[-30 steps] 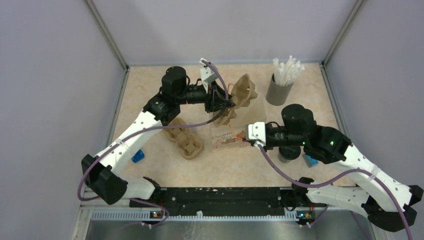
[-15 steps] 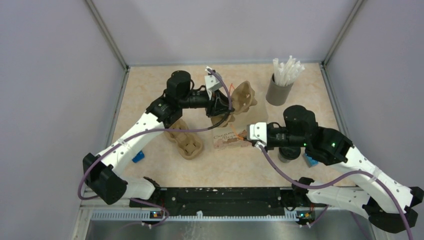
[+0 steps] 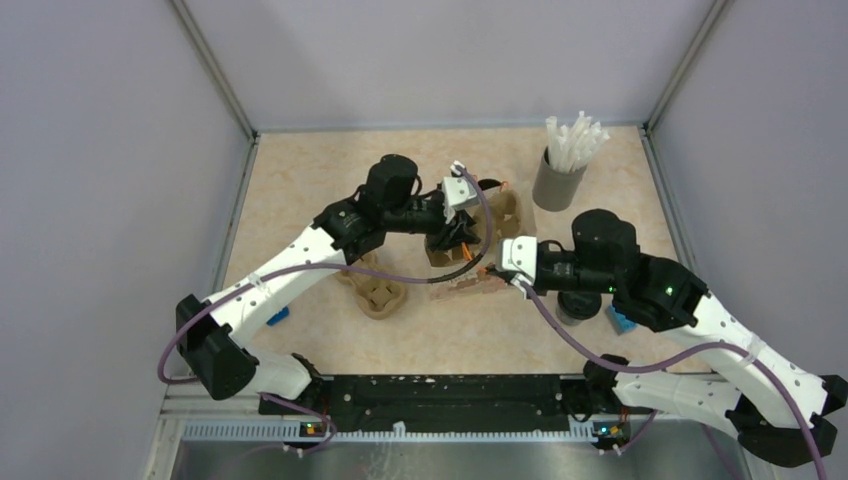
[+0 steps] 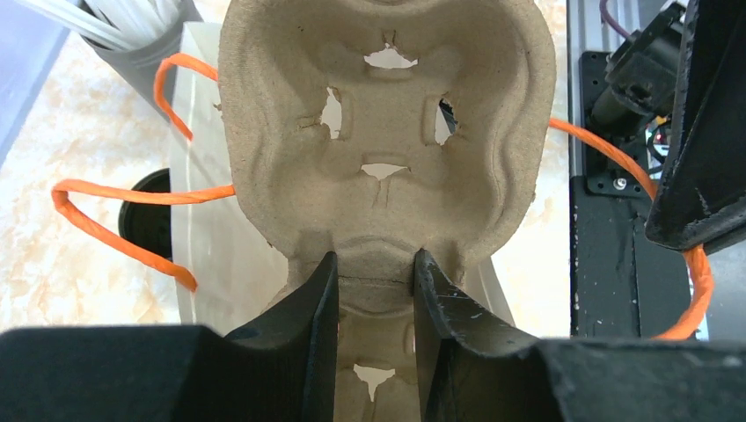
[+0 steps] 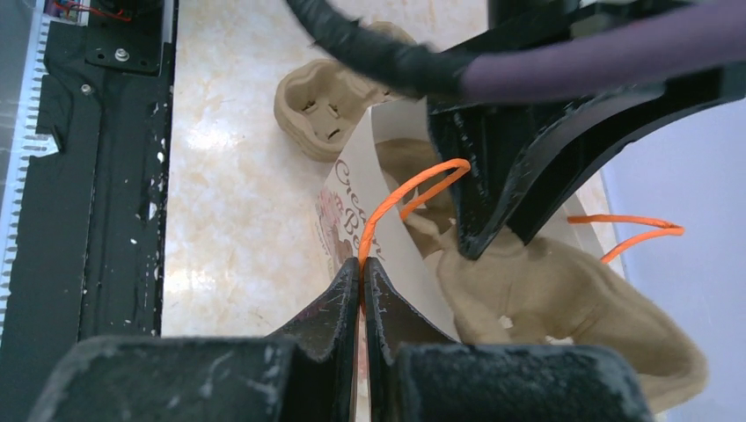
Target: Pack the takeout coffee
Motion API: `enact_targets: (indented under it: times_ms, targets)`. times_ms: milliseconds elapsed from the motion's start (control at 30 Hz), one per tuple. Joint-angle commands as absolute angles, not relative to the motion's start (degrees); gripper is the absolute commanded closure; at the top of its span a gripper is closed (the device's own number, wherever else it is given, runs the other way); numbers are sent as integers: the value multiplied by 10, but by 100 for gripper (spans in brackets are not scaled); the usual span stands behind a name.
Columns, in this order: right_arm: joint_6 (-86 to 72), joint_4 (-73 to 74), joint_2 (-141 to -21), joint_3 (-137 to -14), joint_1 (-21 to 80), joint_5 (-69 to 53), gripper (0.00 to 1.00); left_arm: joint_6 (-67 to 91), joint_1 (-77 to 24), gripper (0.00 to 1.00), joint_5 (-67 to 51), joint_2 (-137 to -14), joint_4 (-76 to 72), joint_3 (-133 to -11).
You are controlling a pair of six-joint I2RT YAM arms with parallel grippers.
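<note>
Halfway there, I'd say: left fingers [image 4: 308,338] clamp the cup carrier [image 4: 378,132] over the paper bag [image 4: 211,246], mid-frame; right fingers [image 5: 339,308] pinch the bag's handle tight; dark cup [image 3: 578,307] lower right, not yet packed.

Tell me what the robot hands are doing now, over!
Left gripper shut on cup tray, at the mouth of the bag. Right gripper pinching an orange handle. Spare tray sits off to the side.
</note>
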State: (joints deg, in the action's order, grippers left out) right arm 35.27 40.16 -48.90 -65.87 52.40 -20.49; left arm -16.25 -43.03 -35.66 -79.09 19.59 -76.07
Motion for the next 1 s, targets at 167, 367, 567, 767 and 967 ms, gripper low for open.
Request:
enact_targets:
  times_ms: [167, 367, 567, 767, 967]
  targets:
    - [319, 350, -471, -639, 532, -195, 100, -214, -453, 75, -300, -778, 224, -779]
    - [305, 340, -465, -640, 531, -183, 100, -248, -454, 75, -231, -766, 270, -785]
    - [294, 340, -454, -632, 531, -181, 100, -267, -455, 74, -236, -789, 328, -819]
    - [255, 317, -432, -597, 531, -176, 100, -247, -462, 73, -241, -802, 319, -811]
    - [218, 276, -404, -556, 531, -163, 100, -240, -462, 75, -206, -825, 325, -799]
